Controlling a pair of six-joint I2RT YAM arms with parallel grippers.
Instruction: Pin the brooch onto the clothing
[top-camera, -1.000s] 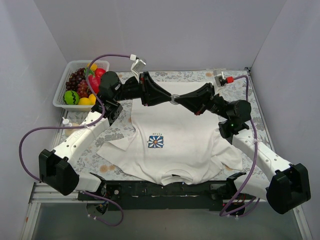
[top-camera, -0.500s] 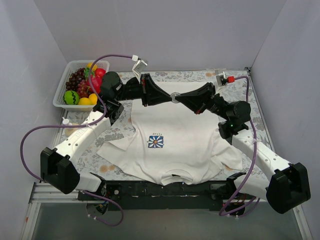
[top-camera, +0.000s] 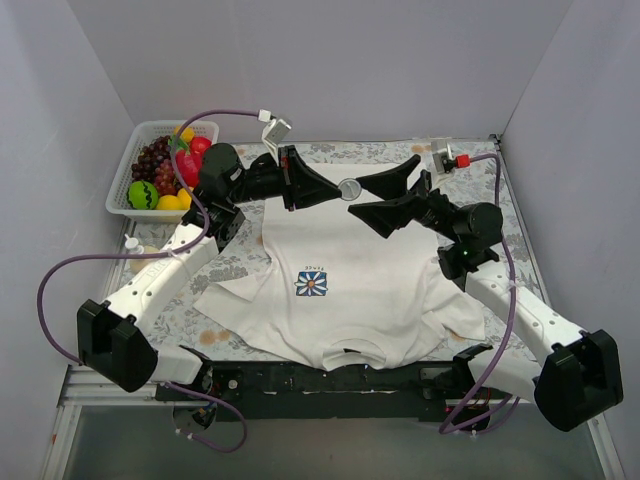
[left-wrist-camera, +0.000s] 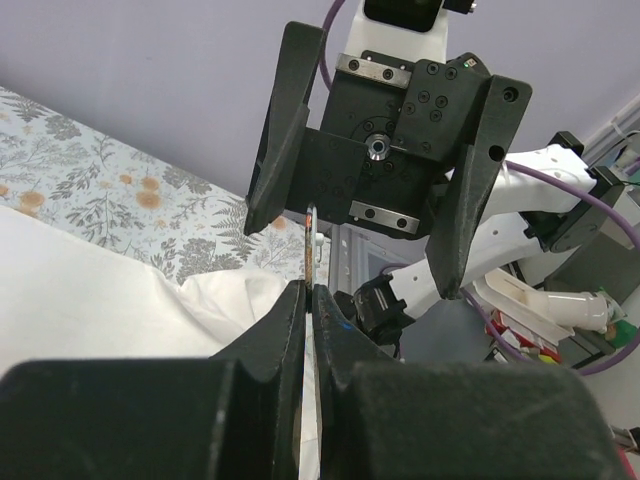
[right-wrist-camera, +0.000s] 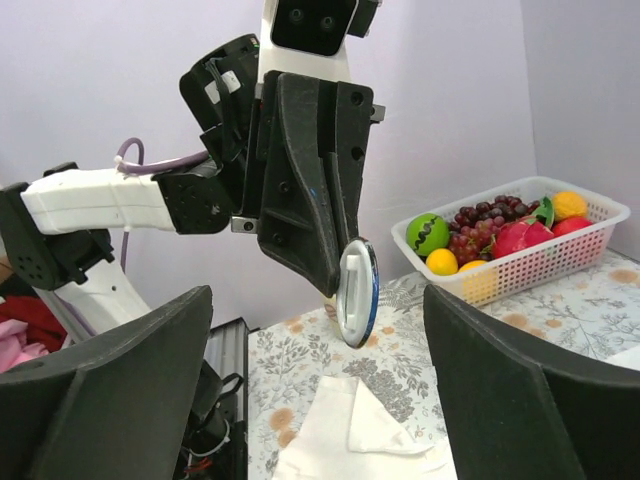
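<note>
The brooch (top-camera: 350, 187) hangs in the air above the far hem of the clothing, a white T-shirt (top-camera: 340, 290) with a blue flower print, spread flat on the table. My left gripper (top-camera: 338, 190) is shut on the brooch's edge. In the left wrist view the brooch (left-wrist-camera: 311, 245) shows edge-on just past the closed fingertips. In the right wrist view the brooch (right-wrist-camera: 358, 290) turns its white back and clasp towards me. My right gripper (top-camera: 372, 195) stands open, one finger on each side of the brooch, touching nothing.
A white basket (top-camera: 160, 165) of toy fruit stands at the far left corner, also in the right wrist view as the basket (right-wrist-camera: 520, 240). A floral cloth (top-camera: 240, 265) covers the table. Grey walls close in the back and sides.
My right gripper has opened wide and let go of the brooch. The left gripper closed on the brooch and still holds it in the same place.
</note>
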